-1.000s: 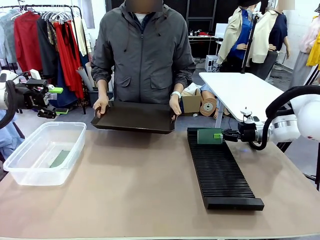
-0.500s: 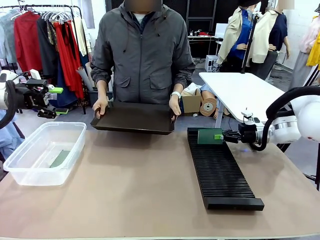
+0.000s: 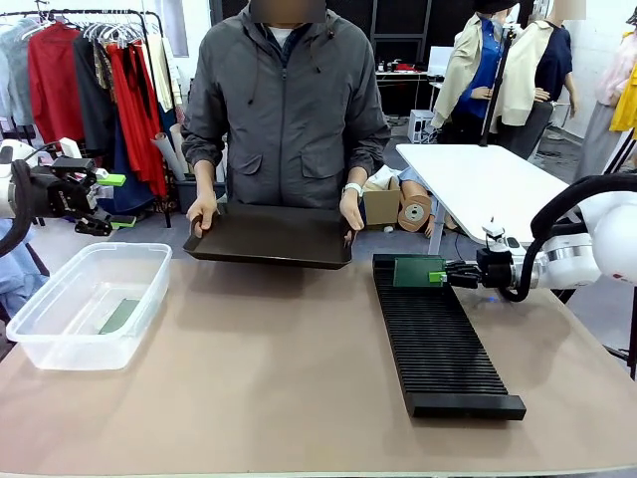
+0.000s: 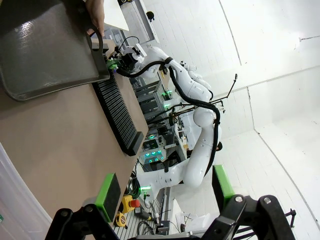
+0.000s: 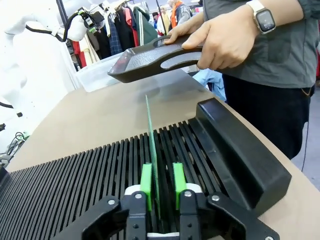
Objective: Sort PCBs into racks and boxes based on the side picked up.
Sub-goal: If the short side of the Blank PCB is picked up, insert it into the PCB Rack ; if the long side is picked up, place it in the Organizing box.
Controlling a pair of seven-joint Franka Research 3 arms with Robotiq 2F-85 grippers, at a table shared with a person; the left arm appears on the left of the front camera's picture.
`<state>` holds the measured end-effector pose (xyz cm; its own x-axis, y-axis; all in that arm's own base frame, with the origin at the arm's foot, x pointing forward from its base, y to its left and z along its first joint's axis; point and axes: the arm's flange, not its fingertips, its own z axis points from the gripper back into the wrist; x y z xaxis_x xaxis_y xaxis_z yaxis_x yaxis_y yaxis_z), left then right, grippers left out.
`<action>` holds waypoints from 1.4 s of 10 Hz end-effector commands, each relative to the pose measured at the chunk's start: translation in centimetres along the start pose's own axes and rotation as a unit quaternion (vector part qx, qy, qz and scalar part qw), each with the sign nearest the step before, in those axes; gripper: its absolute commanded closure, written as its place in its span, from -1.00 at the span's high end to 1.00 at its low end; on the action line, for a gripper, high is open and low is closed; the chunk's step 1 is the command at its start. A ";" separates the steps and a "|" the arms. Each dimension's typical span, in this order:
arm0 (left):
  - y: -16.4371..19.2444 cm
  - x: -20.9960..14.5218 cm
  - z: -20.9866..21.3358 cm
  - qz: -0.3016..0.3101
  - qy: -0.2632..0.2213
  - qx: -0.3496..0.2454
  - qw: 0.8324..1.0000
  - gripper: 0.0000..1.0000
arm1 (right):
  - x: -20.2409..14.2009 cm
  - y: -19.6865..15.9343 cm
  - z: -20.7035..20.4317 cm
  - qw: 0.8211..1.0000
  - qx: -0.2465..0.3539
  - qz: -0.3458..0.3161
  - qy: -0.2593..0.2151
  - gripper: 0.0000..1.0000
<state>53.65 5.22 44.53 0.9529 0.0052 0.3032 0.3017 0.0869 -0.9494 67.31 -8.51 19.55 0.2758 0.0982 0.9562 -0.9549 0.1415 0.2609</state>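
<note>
While the PCB [image 5: 151, 150] stands on edge in a far-end slot of the rack [image 3: 438, 334], dead ahead at twelve o'clock between the right claw's [image 5: 162, 182] barely parted pads, the left claw [image 4: 162, 192] hangs wide open.

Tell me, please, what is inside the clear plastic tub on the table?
One PCB lies flat on the floor of the clear tub, near its right wall. The rest of the floor looks bare; nothing covers it.

The counter [image 3: 279, 368] is looking matt and smooth; the ribbed rack [image 3: 438, 339] seemingly matt black plastic; the tub [image 3: 60, 344] is showing clear, glossy plastic.
</note>
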 end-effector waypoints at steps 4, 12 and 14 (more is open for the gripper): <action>-0.3 -0.2 0.0 -0.002 0.001 0.005 1.000 0.92 | 0.1 0.0 0.2 1.000 -0.002 0.018 -0.012 1.00; -0.3 -0.2 0.0 -0.002 0.001 0.005 1.000 0.92 | 0.0 0.0 0.3 1.000 -0.002 0.008 -0.005 1.00; -0.3 -0.2 0.0 -0.002 0.001 0.005 1.000 0.92 | 0.0 0.0 0.3 1.000 -0.002 0.008 -0.005 1.00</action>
<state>53.65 5.22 44.53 0.9529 0.0052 0.3032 0.3017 0.0869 -0.9494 67.29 -8.83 19.43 0.2516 0.0965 0.9630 -0.9607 0.1456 0.2364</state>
